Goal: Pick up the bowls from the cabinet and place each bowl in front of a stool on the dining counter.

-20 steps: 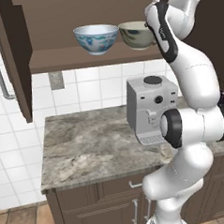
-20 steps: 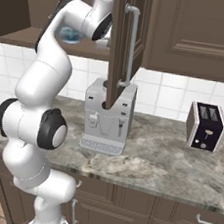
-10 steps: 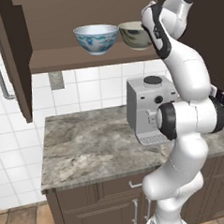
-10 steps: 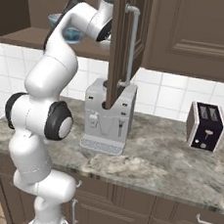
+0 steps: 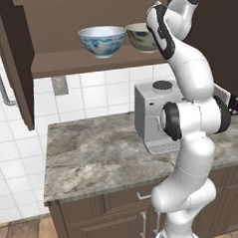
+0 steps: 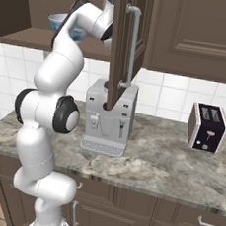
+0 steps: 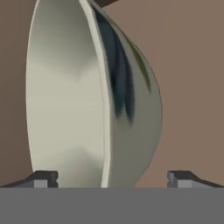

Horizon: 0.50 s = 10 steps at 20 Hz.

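Directly ahead of my wide-open gripper sat the olive-grey bowl, its rim between the fingertips. It showed a cream inside and dark streaks outside.

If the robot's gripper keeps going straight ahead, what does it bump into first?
Most likely the round olive-grey ceramic bowl with the cream inside: its rim sits right between the open gripper's fingertips, close ahead. How near is hard to judge.

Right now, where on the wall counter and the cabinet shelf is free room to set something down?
Free: counter left of the coffee machine, and between it and the toaster. Shelf is bare left of the white-blue bowl; crowded rightward, where the olive bowl sits beside it.
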Available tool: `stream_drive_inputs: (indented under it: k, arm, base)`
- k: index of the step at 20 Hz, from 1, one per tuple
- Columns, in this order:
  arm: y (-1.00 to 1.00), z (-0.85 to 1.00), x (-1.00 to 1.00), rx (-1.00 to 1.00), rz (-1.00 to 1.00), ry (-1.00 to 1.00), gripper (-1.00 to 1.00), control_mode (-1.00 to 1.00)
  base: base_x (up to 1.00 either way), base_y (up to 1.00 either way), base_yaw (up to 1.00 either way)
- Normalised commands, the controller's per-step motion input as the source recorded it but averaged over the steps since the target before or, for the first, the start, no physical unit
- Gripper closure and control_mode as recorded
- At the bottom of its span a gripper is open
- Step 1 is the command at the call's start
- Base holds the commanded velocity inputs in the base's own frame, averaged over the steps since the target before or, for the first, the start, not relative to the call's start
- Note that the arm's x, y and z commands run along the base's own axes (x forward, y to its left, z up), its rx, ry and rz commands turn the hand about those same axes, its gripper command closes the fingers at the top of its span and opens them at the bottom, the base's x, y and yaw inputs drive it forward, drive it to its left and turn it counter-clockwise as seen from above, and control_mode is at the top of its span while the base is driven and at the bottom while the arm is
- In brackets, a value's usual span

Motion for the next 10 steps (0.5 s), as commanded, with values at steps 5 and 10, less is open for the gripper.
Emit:
stream_drive_inputs:
  k: [5,10]
  arm:
    - [0.00,0.00,0.25,0.01,0.00,0.00,-1.00,-1.00]
    - [0.00,-0.09,0.16,0.00,0.00,0.00,1.00,-1.00]
  base:
    - [0.00,0.00,0.00]
    - [0.00,0.00,0.00]
